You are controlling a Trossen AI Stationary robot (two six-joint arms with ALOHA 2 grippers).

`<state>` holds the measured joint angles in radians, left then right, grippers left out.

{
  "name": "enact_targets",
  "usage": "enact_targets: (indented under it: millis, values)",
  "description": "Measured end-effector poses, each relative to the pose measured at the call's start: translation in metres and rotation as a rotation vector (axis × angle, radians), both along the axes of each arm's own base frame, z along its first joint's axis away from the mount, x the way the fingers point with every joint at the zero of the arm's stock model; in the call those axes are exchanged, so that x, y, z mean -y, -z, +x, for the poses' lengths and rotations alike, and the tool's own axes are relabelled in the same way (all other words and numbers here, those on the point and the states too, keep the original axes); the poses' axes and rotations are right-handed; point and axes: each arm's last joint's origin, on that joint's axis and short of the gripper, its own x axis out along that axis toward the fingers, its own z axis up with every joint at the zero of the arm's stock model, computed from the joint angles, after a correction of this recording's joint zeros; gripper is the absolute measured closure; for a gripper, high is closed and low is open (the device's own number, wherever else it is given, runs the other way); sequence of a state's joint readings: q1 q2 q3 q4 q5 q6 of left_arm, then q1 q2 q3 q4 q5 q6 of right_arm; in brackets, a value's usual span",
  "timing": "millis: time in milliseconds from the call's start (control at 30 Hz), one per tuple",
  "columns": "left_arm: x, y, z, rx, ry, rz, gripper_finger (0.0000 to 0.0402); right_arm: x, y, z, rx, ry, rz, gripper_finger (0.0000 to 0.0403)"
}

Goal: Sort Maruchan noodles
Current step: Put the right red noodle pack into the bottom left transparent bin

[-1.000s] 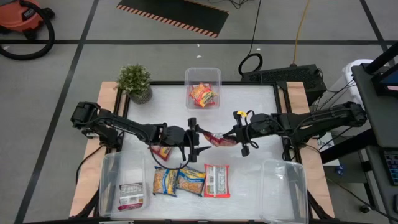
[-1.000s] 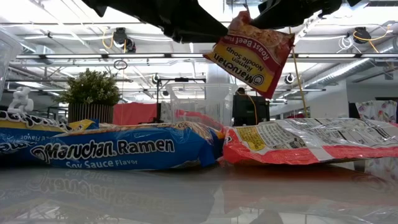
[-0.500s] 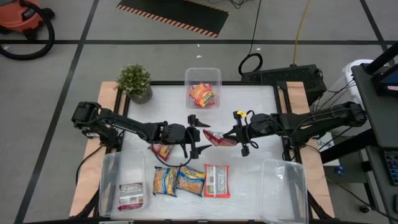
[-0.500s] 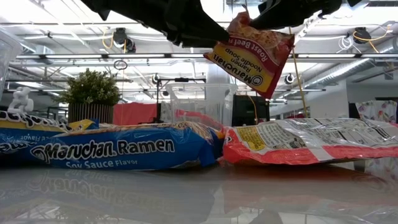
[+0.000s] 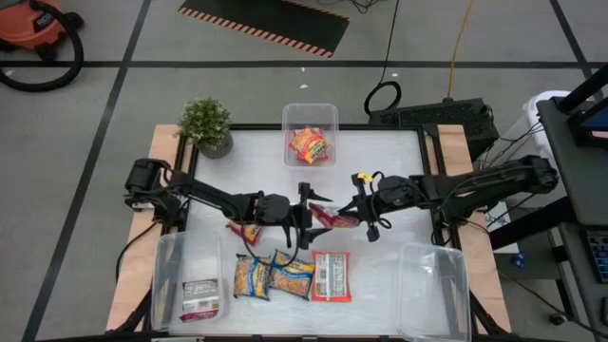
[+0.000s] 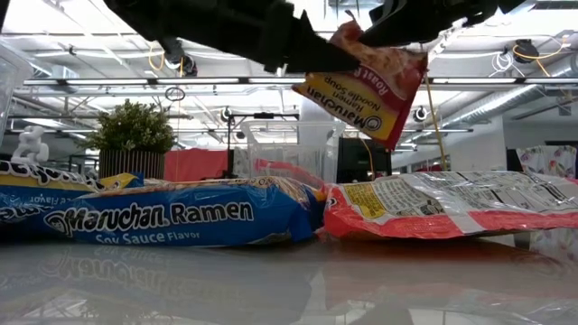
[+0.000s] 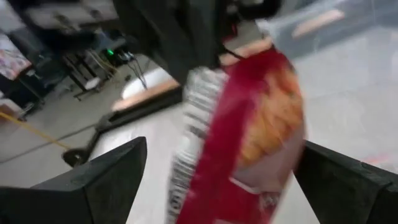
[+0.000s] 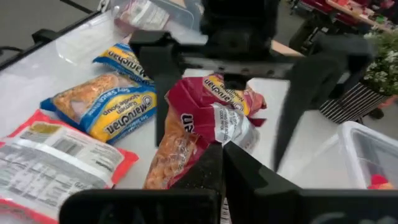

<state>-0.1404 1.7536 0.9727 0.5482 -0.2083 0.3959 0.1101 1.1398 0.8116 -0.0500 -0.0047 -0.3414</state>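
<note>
Sorting is partly done: two bins (image 5: 310,119) hold packets, four lie loose. Right gripper (image 5: 347,215), shut, holds a red packet (image 5: 328,214) mid-table; left gripper (image 5: 306,217) gapes around it.

Robotics lab or industrial workshop. Taped lines on grey concrete floor (image 5: 95,104), hazard-striped mat (image 5: 271,24), orange shop vacuum (image 5: 33,28), cables trailing to equipment. Exposed ceiling trusses (image 6: 108,83) and strip lights beyond the white table (image 5: 380,161).
</note>
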Motion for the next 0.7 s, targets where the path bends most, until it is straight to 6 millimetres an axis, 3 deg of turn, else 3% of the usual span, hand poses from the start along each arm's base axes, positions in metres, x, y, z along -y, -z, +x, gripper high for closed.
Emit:
enact_targets:
  millis: [200, 700]
  values:
    - [-0.0047, 0.005, -0.0007, -0.051, -0.01, 0.009, 0.0024, -0.0005, 0.0013, 0.005, 0.022, -0.014, -0.03, 0.0403]
    - [-0.004, 0.0042, -0.0006, -0.046, 0.0, 0.041, 0.017, 0.0018, 0.0, 0.0057, 0.034, 0.012, -0.006, 0.0403]
